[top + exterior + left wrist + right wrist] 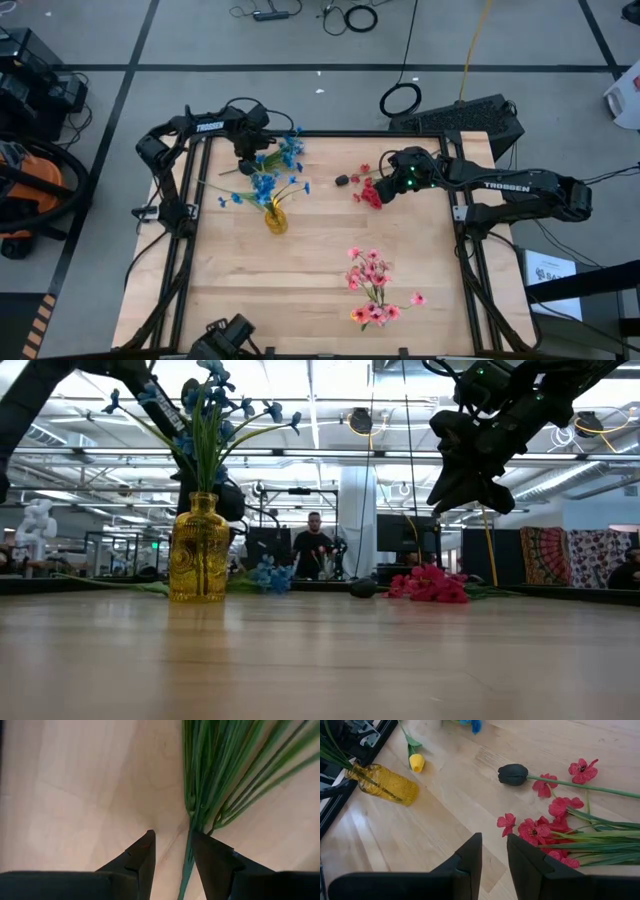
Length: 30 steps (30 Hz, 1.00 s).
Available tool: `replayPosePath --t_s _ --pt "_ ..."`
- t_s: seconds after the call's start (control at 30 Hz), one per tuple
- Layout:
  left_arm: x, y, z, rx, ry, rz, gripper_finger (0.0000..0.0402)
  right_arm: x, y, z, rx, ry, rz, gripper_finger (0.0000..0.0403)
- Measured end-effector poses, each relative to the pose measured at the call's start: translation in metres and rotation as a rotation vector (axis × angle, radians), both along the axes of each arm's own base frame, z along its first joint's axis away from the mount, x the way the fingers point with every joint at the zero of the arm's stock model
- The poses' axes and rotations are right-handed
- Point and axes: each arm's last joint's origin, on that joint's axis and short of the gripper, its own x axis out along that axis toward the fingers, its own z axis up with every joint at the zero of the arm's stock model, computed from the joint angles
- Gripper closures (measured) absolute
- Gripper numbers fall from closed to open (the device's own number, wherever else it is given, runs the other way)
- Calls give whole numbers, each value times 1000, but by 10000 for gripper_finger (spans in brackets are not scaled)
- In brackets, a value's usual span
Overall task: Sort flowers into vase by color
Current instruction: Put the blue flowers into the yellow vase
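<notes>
Right wrist view: red flowers beyond hand

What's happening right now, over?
Left gripper open over green stems. Right gripper open above red flowers. Yellow vase holds blue flowers.

We look straight down and level across the table, sharing the yellow vase, wrist cameras close above.

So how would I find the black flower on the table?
Start at the right gripper near the table's far edge, above the red flowers. Just left of that bunch lies the black tulip, the only dark bud beside bright red blossoms.
</notes>
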Motion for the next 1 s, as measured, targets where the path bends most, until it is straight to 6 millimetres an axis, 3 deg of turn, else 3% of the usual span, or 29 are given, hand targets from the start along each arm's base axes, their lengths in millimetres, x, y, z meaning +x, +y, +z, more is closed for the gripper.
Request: replayPosePath --t_s 0.3,0.63,0.83,1.0 --pt "7 -2 -6 -3 16 -45 265 0 0 0 3 -1 -4 319" --pt "7 1 17 77 6 -36 265 0 0 0 14 -4 -19 319" --pt "7 -5 15 -24 -62 -41 265 0 0 0 17 -5 -21 319" --pt "7 -8 5 -11 -68 -69 265 0 0 0 17 -5 -21 319"
